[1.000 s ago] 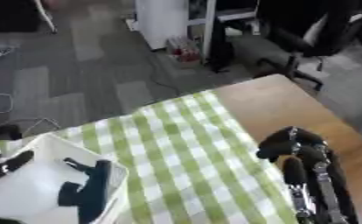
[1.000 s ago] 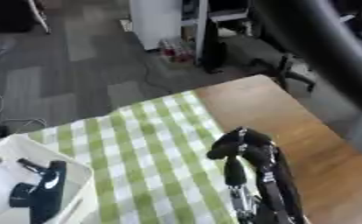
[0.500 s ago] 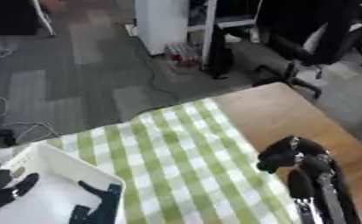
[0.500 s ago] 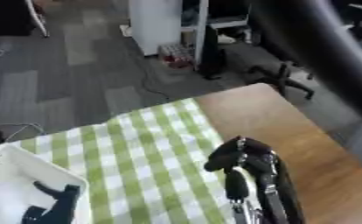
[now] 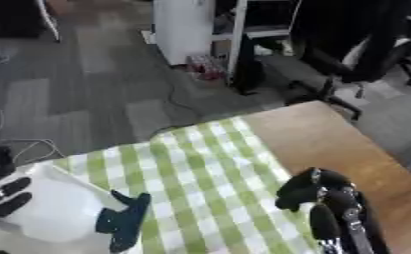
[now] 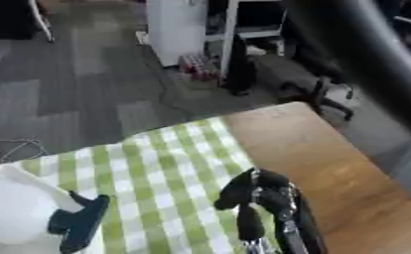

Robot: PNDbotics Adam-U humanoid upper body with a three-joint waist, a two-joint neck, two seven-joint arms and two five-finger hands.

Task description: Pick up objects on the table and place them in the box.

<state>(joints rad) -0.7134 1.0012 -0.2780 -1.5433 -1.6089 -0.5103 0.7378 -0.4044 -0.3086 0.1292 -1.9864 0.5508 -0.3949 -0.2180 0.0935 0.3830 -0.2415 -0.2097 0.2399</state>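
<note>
A white box [image 5: 48, 211] sits at the lower left on the green checked cloth [image 5: 205, 168]. A dark teal object [image 5: 126, 221] lies at the box's right rim; I cannot make out what it is. My left hand [image 5: 2, 193] shows only as black fingers at the left edge, straight, over the box's left side. Low on the right, my right hand [image 5: 313, 191] hovers over the cloth's right edge with its fingers curled and nothing in them. No other loose object shows on the cloth.
Bare wooden table [image 6: 313, 149] runs along the cloth's right side. Past the table's far edge lie grey carpet floor, a white cabinet [image 5: 187, 27], a black office chair [image 5: 357, 54] and cables [image 5: 18, 144].
The whole picture has shifted, so the camera has moved: box, cloth and hands now sit lower in view. My right hand keeps its curled pose. The teal object has moved from inside the box onto its right rim.
</note>
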